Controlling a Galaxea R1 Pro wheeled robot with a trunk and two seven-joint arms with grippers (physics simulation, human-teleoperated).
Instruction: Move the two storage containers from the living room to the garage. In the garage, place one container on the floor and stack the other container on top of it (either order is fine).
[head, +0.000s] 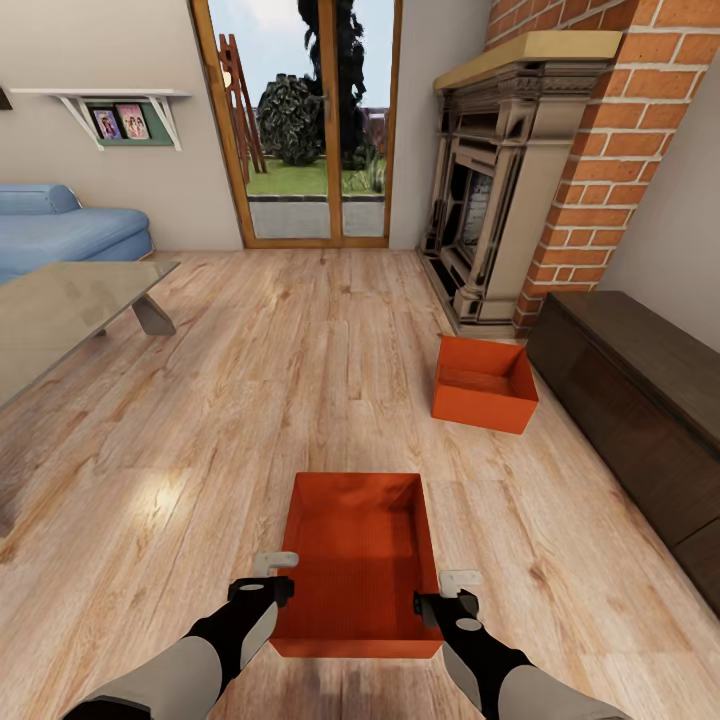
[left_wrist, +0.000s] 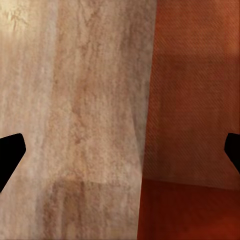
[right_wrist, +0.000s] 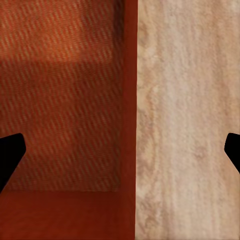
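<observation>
From the head camera, you look down a light wood plank floor (head: 250, 400) toward a glazed garden door (head: 300, 120). Directly ahead of you sits the near orange-red open rectangular bin (head: 360, 560), with your left gripper (head: 268, 578) over its left wall and your right gripper (head: 452, 592) over its right wall. Both sets of fingers stand wide apart and neither is holding anything. A second orange-red bin of the same kind (head: 484, 384) rests farther off to the right, well apart from the first, near the red brick fireplace (head: 560, 170) and just beside the long dark low cabinet (head: 640, 400). On the left you see a glass-topped table (head: 70, 300) and a blue sofa (head: 60, 230).

Your left wrist camera gives what the head view cannot: the near bin's thin wall (left_wrist: 147, 125) runs between the two black fingertips (left_wrist: 10, 155), with wood planks (left_wrist: 75, 120) on one side and the bin's textured orange inside (left_wrist: 195, 100) on the other. The pincer straddles the wall, open wide, touching nothing.

Your right wrist camera shows the mirror of it: the bin's other wall (right_wrist: 130, 125) lies between spread fingertips (right_wrist: 10, 155), orange interior (right_wrist: 60, 100) on one side, planks (right_wrist: 190, 125) on the other. Whether either gripper is level with the rim or above it, you cannot tell from these close views.
</observation>
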